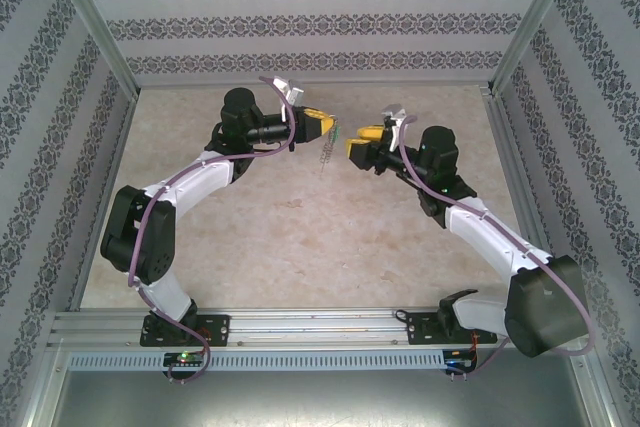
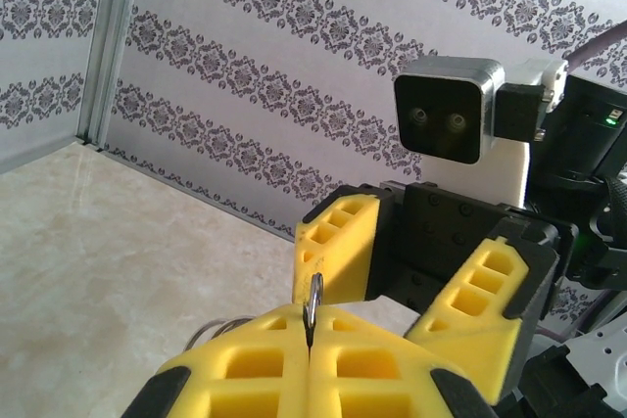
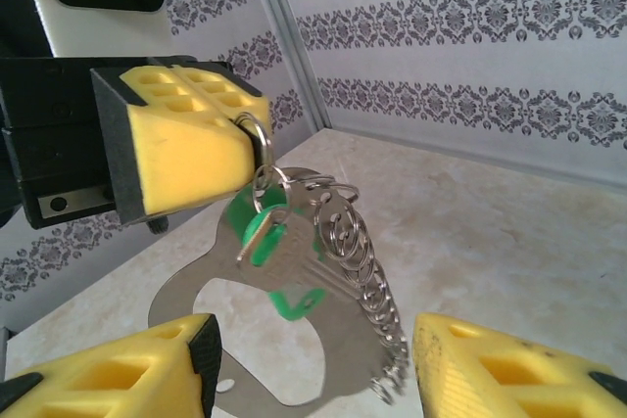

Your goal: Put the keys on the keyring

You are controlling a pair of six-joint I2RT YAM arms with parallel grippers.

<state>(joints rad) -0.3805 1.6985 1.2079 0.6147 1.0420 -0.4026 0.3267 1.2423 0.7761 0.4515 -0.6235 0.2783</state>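
Right wrist view looks straight at the left gripper (image 3: 240, 134). Its yellow fingers are pressed together on a small ring at the very top of the keyring (image 3: 186, 286). The keyring hangs in the air between the two arms, above the middle of the far part of the bench (image 3: 509, 232). It is not touching the bench.

The right gripper (image 1: 362, 139) is just beside it on the right. Its fingers are apart and hold nothing.

The keyring hangs with its long way up and down, top in the fingers and bottom toward the bench. The chain (image 3: 372, 291) of little rings droops down beside it. The key (image 3: 257, 232) with the green head lies tilted against the grey loop, up near the top. I cannot tell if it is hooked on properly.

I think the metal is hard, light and slippery. The chain is floppy and will swing, so the whole bunch may turn when pushed. The flat grey loop or the green head looks like the best place to pinch.
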